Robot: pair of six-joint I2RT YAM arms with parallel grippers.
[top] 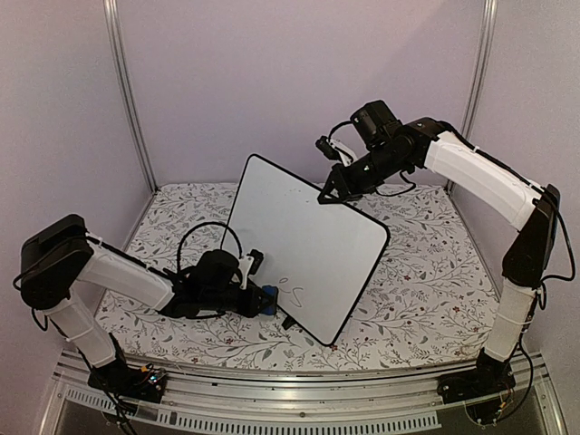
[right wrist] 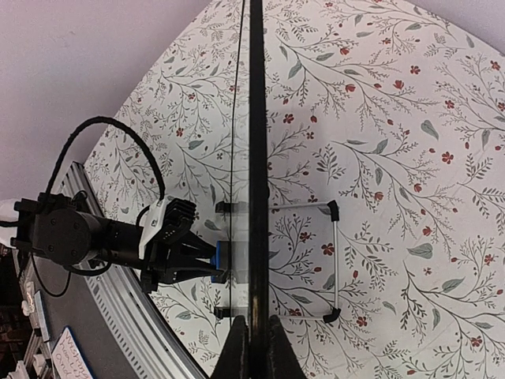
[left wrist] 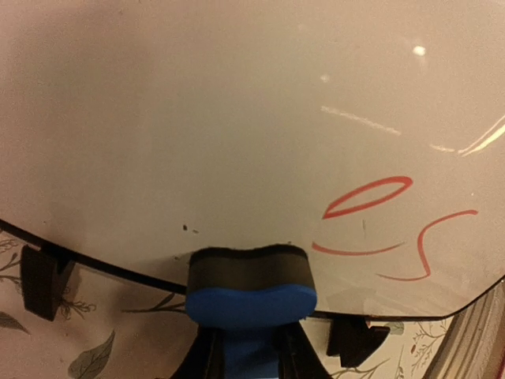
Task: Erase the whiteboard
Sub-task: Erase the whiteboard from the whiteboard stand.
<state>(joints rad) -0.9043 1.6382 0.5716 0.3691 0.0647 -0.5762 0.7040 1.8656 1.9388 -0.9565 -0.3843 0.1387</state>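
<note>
I am clamping my left gripper (top: 264, 300) on the blue eraser (left wrist: 251, 294), one finger on each side of its blue body. Its dark felt face is pressing flat against the whiteboard (top: 308, 240) straight ahead of my fingertips. The contact is sitting low on the board, just above its bottom rim. To the right of my left fingers, as that wrist camera sees it, reddish handwriting (left wrist: 379, 225) is showing on the white surface: a flattened loop and a curling stroke, both apart from the felt. Two black feet (left wrist: 39, 280) are peeking out beneath the rim, one on either side of my gripper, over the flowered tablecloth (top: 426, 299).

I am pinching my right gripper (top: 328, 194) shut on the board's top edge, so the board is standing on edge below those fingers. Looking down from that wrist, the black rim is running straight away from my fingertips. A wire prop (right wrist: 335, 260) is sticking out on the back side, opposite my left gripper.
</note>
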